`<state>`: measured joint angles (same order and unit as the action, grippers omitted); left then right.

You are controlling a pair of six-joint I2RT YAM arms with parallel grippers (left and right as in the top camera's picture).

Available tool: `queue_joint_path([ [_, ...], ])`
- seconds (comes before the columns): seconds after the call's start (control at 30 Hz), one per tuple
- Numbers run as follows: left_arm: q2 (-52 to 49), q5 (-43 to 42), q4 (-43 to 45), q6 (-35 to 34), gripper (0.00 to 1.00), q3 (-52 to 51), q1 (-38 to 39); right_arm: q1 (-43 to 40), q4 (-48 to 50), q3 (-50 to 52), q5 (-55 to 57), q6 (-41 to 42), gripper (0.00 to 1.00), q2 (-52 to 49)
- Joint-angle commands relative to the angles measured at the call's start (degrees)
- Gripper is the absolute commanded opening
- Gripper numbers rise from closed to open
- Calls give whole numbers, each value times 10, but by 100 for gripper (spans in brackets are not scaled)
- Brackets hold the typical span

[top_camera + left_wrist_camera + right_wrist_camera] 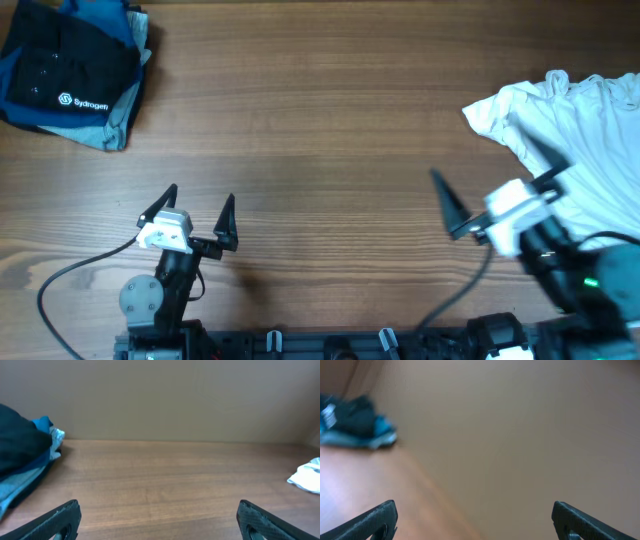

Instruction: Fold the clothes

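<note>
A brown wooden table (320,110) fills the overhead view, with a plain tan wall (175,400) behind it in the left wrist view. The black tee (70,70) lies in the table's far left corner as a compact bundle with its small white logo and lettering facing up. It sits on top of some blue clothes (118,118), whose edges stick out around it.

Far to the right of the black tee, at the opposite edge, lies a crumpled white tee (580,120). The left gripper (200,200) hovers nearer the robot than the black tee and a little to its right, well apart from it. Its jaws are spread wide with nothing between them. The right gripper (495,180) is across the table from the black tee, at the white tee's near edge. It is tilted and blurred, with its jaws just as wide and empty. One finger seems to lie over the white fabric, but it is well above it and does not touch.

The left wrist view shows the black tee (17,445) at far left. The right wrist view shows it (350,417) as a distant blur.
</note>
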<state>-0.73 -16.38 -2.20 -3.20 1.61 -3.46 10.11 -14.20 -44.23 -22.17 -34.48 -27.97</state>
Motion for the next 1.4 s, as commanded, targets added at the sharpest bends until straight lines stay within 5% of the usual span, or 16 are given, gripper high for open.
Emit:
queue_joint_path([
  [0.0,3,-8,6,11,100,-13,3,4,5,99,-38,-16,100,57],
  [0.53,-90,-7,-5,0,100,-13,2,4,-3,376,-115,-15,100,143],
  [1.03,-93,-36,76,-5,100,-13,3,4,-13,382,-14,-14,100,143],
  [1.37,-93,-35,-4,-2,100,-13,2,4,-13,382,-14,-15,100,143],
])
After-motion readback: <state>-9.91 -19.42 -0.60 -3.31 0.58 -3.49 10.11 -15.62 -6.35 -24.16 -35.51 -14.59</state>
